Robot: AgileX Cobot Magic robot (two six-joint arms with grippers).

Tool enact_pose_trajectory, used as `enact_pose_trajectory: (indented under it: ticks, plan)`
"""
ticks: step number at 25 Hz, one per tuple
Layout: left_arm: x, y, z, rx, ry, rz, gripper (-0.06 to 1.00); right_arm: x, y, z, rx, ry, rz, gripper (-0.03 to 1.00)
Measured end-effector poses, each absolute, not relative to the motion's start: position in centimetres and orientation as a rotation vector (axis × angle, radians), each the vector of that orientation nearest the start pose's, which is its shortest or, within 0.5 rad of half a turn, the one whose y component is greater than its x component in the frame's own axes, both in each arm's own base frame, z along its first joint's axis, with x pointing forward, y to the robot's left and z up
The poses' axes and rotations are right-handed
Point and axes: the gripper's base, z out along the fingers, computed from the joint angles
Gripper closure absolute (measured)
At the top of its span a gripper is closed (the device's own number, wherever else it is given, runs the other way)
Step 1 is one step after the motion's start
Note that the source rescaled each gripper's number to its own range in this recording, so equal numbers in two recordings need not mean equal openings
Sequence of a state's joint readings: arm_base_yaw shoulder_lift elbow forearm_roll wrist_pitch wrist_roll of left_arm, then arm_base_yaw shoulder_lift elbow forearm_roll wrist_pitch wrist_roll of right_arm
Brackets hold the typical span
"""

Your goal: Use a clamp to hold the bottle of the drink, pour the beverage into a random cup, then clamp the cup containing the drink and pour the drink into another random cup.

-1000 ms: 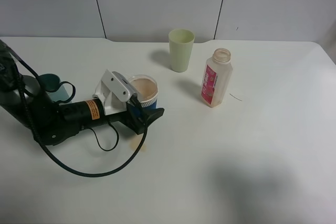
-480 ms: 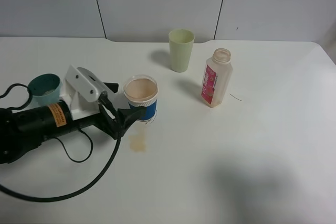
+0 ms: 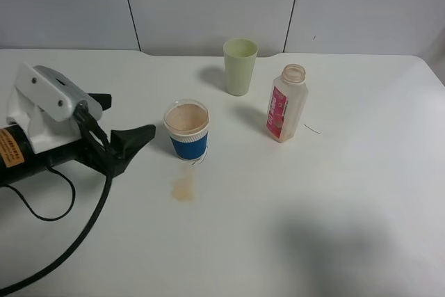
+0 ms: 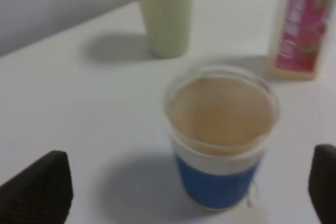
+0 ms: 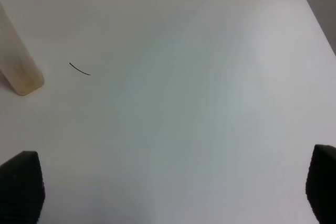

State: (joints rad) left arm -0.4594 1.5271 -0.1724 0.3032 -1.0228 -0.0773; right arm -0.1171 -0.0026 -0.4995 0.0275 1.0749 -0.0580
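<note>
The blue-sleeved cup point(image 3: 186, 130) stands upright just left of centre in the high view, filled nearly to its rim with a tan drink. The bottle point(image 3: 285, 103), uncapped and seemingly almost empty, stands right of centre, and the pale green cup point(image 3: 240, 67) sits above the middle of the frame, near the wall.

The left pincer point(image 3: 124, 128) lies at the left edge of the high view, its jaws apart and pointing toward the blue-sleeved cup, with clear worktop point(image 3: 334, 199) between its tips and the cup; nothing is in its grasp. The right pincer point(image 5: 173, 187) shows only in its own wrist view, where two dark tips sit at the lower corners, wide apart over bare worktop, with the bottle's base at the left edge.

A tan puddle point(image 3: 183, 189) already marks the worktop below the full cup, so spilling is the obvious hazard. Judging by the fill level, a hard squeeze on the cup's soft wall could push liquid over the rim, and a fast lift or early tilt would slosh it. The bottle stands close beside the route to the green cup, so a wide swing could tip it. The wrist view is blurred, so whether the full cup has a lid rim I cannot tell.
</note>
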Motion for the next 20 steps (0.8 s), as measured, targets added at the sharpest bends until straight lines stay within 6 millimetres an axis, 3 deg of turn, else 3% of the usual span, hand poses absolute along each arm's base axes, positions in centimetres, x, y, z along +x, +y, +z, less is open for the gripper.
enact_pose_trajectory:
  ticks: [3, 5, 6, 7, 8, 9, 12, 17, 18, 20]
  plan:
    - [17.2, -10.8, 16.0, 0.663, 1.742, -0.467, 0.22, -0.6, 0.3, 27.6, 0.059, 2.056, -0.076, -0.03]
    - [16.9, -10.2, 17.1, 0.624, 1.746, -0.434, 0.22, -0.6, 0.3, 27.6, 0.059, 2.056, -0.076, -0.03]
    - [16.5, -9.6, 18.6, 0.575, 1.722, -0.408, 0.22, -0.6, 0.3, 27.6, 0.059, 2.056, -0.076, -0.03]
    - [16.5, -9.6, 18.6, 0.575, 1.722, -0.408, 0.22, -0.6, 0.3, 27.6, 0.059, 2.056, -0.076, -0.03]
    - [16.4, -9.2, 20.0, 0.538, 1.737, -0.38, 0.22, -0.6, 0.3, 27.6, 0.059, 2.056, -0.076, -0.03]
    - [16.1, -8.6, 22.8, 0.531, 1.757, -0.324, 0.22, -0.6, 0.3, 27.6, 0.059, 2.056, -0.076, -0.03]
    - [15.3, -7.8, 26.2, 0.526, 1.762, -0.272, 0.22, -0.6, 0.3, 27.6, 0.059, 2.056, -0.076, -0.03]
    - [14.7, -6.9, 28.8, 0.515, 1.784, -0.209, 0.22, -0.6, 0.3, 27.6, 0.059, 2.056, -0.076, -0.03]
    - [14.0, -5.5, 31.1, 0.461, 1.798, -0.142, 0.22, -0.6, 0.3, 27.6, 0.059, 2.056, -0.076, -0.03]
    - [13.2, -4.1, 32.6, 0.388, 1.827, -0.084, 0.21, -0.6, 0.3, 27.6, 0.059, 2.056, -0.076, -0.03]
